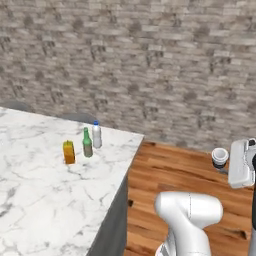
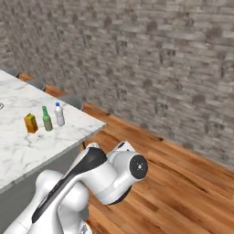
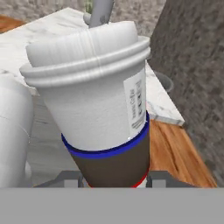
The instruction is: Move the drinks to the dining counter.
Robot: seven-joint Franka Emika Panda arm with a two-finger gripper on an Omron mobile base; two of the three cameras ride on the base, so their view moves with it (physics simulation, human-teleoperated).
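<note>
Now gripper (image 3: 114,177) clamps lidded cup (image 3: 98,100), upright; dining counter (image 1: 35,200) corner w/ bottles lies prob. to arm's left.

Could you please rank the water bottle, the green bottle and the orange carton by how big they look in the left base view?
1. Green bottle: tallest, though only narrowly.
2. Water bottle: nearly as tall; too alike to split firmly.
3. Orange carton: clearly shortest, if wider.
All stand close together, so nearness matters little.
</note>
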